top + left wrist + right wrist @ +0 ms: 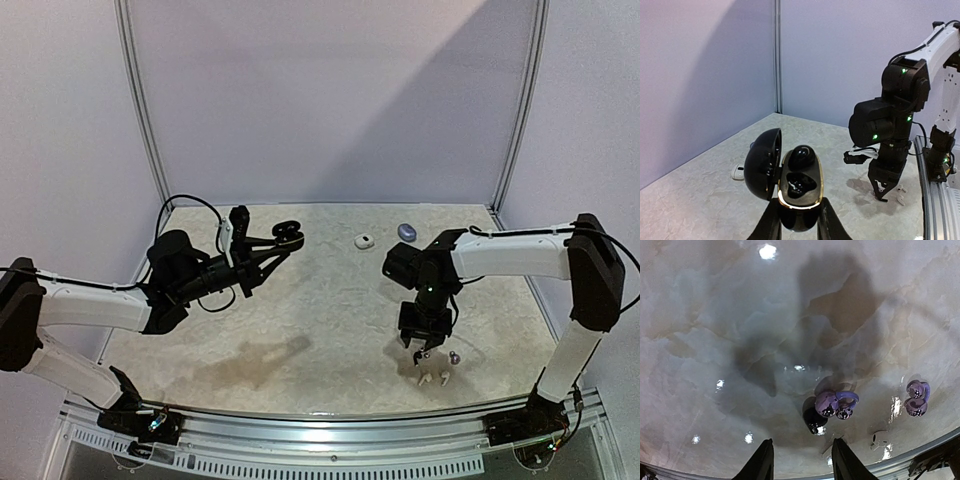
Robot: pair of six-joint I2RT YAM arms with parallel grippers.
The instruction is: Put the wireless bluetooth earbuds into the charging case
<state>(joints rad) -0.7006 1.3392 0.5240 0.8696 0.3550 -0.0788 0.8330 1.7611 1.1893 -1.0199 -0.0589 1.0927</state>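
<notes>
My left gripper [799,226] is shut on the open black charging case [799,192] and holds it above the table, just left of centre in the top view [288,232]. Its lid [762,164] is swung left. One black earbud [802,156] sits in the upper slot; the lower slot [797,185] is empty. My right gripper [801,465] is open and hovers just above the table [422,352]. A loose black earbud [815,421] lies just ahead of its fingertips, touching a purple earbud [832,402]. A second purple earbud [916,397] lies to the right. A white stemmed earbud [880,440] lies near the table edge.
A white case [365,240] and a purple case [406,231] lie at the back of the marble table [320,320]. Two white earbuds [434,379] lie close to the front metal rail [330,425]. Walls close in the back and sides.
</notes>
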